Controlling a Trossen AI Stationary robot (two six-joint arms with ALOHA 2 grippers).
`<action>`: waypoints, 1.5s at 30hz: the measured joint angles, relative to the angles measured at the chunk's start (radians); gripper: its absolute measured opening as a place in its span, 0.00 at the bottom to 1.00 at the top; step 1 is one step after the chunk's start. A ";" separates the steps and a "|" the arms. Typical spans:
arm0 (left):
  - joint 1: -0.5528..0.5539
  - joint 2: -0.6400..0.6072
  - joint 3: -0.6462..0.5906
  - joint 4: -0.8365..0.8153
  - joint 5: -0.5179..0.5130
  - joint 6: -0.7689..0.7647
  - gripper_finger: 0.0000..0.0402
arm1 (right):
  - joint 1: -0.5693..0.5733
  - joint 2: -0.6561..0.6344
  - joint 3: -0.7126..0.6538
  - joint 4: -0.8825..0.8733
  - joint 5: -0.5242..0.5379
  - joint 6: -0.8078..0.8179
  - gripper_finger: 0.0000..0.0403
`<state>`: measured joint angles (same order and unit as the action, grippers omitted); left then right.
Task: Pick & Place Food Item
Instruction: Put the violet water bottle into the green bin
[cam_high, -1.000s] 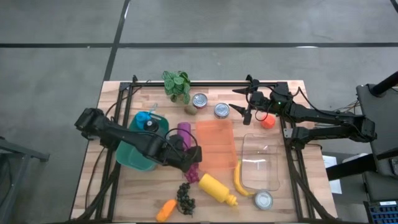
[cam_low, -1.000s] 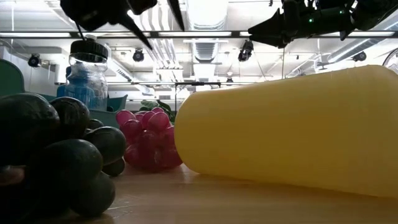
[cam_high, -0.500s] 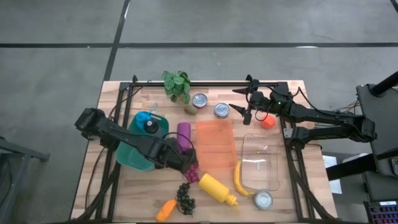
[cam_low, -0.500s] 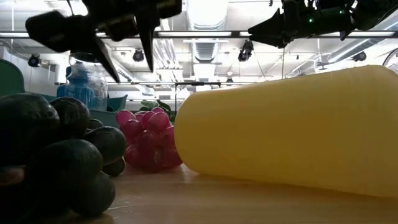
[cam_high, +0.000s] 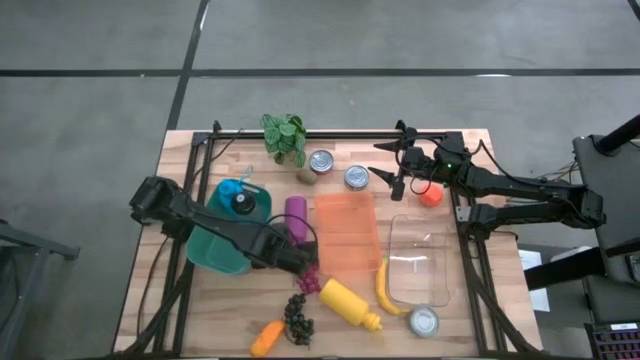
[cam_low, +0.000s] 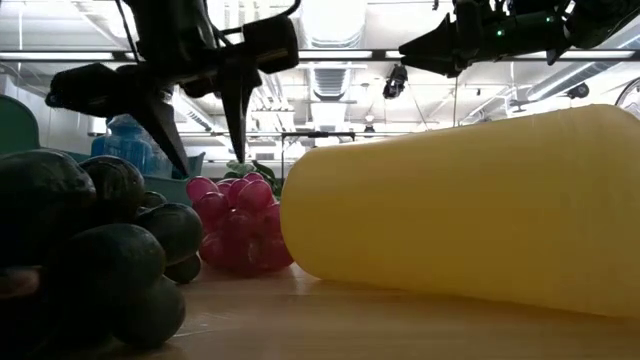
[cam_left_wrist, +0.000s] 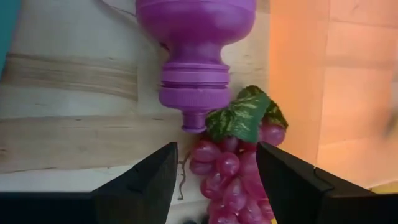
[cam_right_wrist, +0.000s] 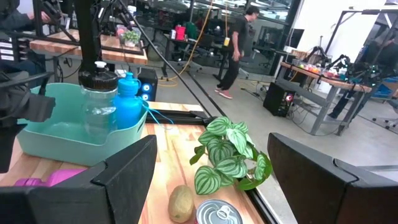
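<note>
- I judge I'm on the approach: my left gripper (cam_low: 205, 125) hangs spread just above the red grapes (cam_left_wrist: 231, 168), touching nothing.
- The grapes lie on the table (cam_high: 200, 310) between the purple bottle (cam_left_wrist: 194, 43) and the mustard bottle (cam_high: 348, 302).
- Next I need to descend, straddle the bunch, then close.
- My right gripper (cam_high: 392, 165) waits spread and empty near the cans (cam_high: 357, 177).

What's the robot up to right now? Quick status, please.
Left pincer open above red grapes. Right pincer open, waiting near the cans. Purple bottle touches the grapes.
</note>
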<state>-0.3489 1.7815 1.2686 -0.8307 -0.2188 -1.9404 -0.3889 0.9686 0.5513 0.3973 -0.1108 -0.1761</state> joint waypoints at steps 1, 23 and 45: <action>0.000 0.006 0.000 0.000 0.000 0.000 0.55 | 0.000 0.000 0.000 0.000 0.000 0.000 0.76; 0.005 0.070 -0.033 0.064 -0.005 0.067 0.55 | 0.000 0.000 0.000 0.000 0.000 0.000 0.76; 0.021 0.076 -0.057 0.072 -0.020 0.130 0.55 | 0.000 0.000 0.000 0.000 0.000 0.000 0.76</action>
<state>-0.3275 1.8571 1.2119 -0.7587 -0.2389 -1.8108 -0.3886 0.9684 0.5511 0.3971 -0.1108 -0.1761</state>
